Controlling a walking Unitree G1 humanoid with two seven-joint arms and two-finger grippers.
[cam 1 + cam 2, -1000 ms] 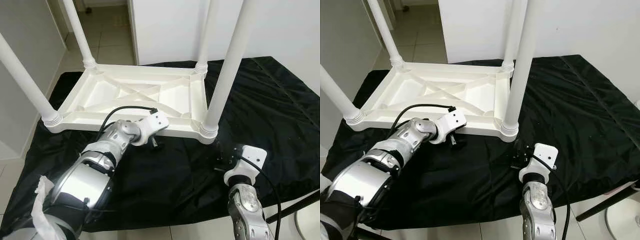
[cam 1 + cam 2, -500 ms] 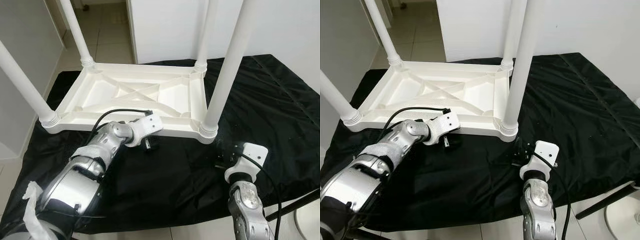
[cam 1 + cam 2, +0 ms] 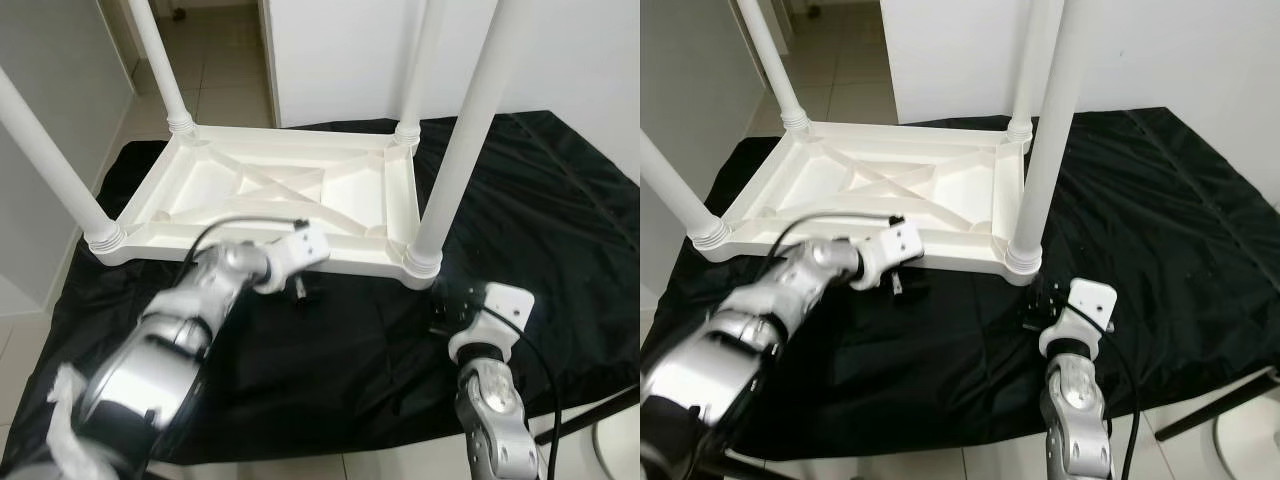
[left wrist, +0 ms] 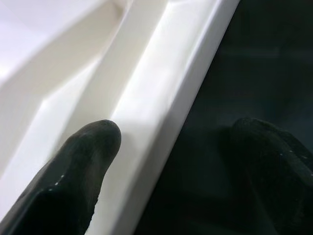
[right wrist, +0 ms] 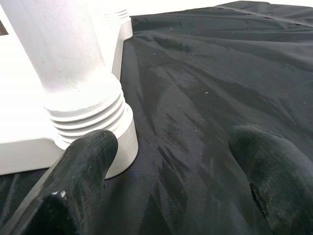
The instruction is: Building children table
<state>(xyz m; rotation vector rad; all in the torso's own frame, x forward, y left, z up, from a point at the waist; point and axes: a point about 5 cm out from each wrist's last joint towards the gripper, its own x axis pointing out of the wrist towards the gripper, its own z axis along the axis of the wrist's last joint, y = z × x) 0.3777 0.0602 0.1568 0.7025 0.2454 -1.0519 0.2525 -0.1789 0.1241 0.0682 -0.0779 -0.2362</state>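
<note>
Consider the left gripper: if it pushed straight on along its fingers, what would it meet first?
Most likely the near rim of the upturned white table top; the open left gripper straddles that edge, black cloth alongside.

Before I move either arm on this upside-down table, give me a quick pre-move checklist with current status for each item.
1. Table lies top-down on the black cloth: ok.
2. All four legs standing in their corner sockets: ok; how tight they are: cannot tell.
3. Left gripper at the table's near rim, fingers open, one finger over the rim, the other over the cloth: ok.
4. Right gripper open beside the near right leg, by its threaded base, not gripping: ok.
5. Left arm steady: not ok, it is blurred in the head views.
6. Loose parts on the cloth: cannot tell.
</note>
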